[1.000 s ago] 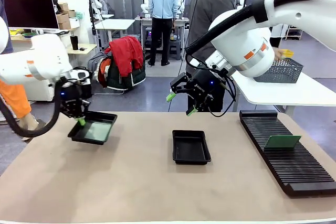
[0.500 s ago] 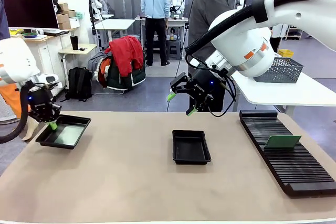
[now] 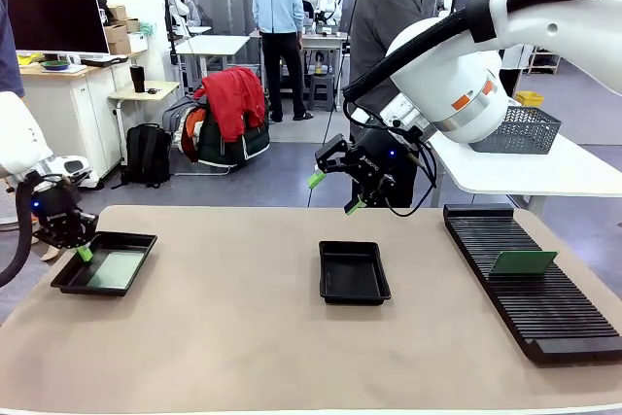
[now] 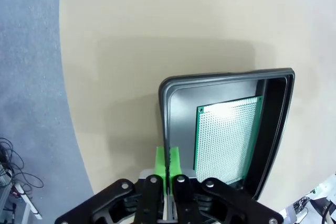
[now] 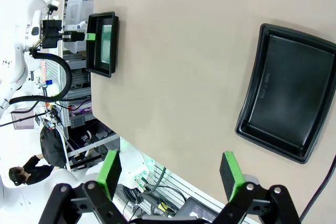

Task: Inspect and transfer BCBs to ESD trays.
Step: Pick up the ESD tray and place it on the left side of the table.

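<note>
Tan-covered table (image 3: 243, 337), filling most of the lower half of the front view. Behind it is an open workshop with desks, a monitor, bags and people standing well back.

1. Left ESD tray (image 3: 92, 292): black, shallow, flared rim. It sits at the left edge of the frame, near the table's left end. Whether it rests on the tan surface or hangs just above it cannot be told.

2. BCB (image 3: 115, 269): green, perforated. It lies flat on the floor of the left ESD tray, nearer the wall opposite the gripped one.

3. Left gripper (image 3: 83, 252): jaws closed tight on one long rim wall of the left ESD tray. In the left wrist view, one green pad sits inside the wall and one outside.

4. Centre ESD tray (image 3: 355, 274): black, same pattern, floor bare. It lies flat on the table at mid-frame, well apart from the left ESD tray.

5. Right gripper (image 3: 335, 193): raised above the table, just behind the centre ESD tray. The jaws are spread wide, with nothing between the green pads.

6. Ribbed rack (image 3: 544, 323): long, black, slotted, at the lower right of the frame.

7. Second BCB (image 3: 523, 261): green, leaning in the rack's slots about midway along.

8. Wire basket (image 3: 517, 130): grey mesh, on a white side table (image 3: 544, 167) at the right of the frame, behind the rack.

9. Person (image 3: 389, 17): in a dark grey hooded jacket, at the far side, upper centre, partly behind the right arm.
</note>
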Robot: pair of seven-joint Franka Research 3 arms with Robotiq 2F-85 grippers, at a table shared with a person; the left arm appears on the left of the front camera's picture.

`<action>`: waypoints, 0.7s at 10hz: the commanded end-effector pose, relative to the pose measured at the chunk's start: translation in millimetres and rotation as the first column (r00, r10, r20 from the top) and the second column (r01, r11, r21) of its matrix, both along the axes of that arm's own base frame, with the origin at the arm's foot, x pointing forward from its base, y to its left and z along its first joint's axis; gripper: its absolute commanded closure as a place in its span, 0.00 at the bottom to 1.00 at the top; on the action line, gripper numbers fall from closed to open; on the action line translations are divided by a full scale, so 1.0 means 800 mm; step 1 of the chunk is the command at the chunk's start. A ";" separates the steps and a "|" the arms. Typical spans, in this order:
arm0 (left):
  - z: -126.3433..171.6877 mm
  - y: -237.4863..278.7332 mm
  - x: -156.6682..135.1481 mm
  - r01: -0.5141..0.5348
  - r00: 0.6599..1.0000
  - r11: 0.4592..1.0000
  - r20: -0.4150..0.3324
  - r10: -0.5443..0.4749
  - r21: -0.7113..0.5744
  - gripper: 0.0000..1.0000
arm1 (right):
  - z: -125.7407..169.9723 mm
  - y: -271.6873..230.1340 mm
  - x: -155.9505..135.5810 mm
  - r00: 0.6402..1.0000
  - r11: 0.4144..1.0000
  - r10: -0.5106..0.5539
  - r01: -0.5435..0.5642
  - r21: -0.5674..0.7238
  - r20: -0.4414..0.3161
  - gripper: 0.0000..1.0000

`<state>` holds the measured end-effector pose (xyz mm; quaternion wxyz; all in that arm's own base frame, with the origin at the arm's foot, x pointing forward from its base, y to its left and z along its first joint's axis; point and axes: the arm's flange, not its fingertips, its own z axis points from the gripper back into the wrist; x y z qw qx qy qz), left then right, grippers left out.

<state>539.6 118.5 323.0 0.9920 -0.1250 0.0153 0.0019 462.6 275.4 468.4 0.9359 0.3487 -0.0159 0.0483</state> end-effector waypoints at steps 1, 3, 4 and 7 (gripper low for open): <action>-0.006 0.008 -0.020 -0.017 0.999 0.999 0.035 0.019 -0.040 0.97 | -0.001 0.003 0.004 1.000 1.000 -0.010 0.010 -0.015 -0.002 0.00; -0.016 0.005 -0.027 -0.044 0.999 0.998 0.025 0.046 -0.045 0.97 | -0.001 0.003 0.004 1.000 1.000 -0.010 0.010 -0.015 -0.002 0.00; -0.020 0.000 -0.027 -0.058 0.998 0.998 0.018 0.058 -0.039 0.97 | -0.001 0.003 0.004 1.000 1.000 -0.010 0.010 -0.015 -0.002 0.00; -0.019 0.004 -0.020 -0.048 0.999 0.999 -0.006 0.048 -0.020 0.97 | -0.001 0.003 0.004 1.000 1.000 -0.010 0.010 -0.015 -0.002 0.00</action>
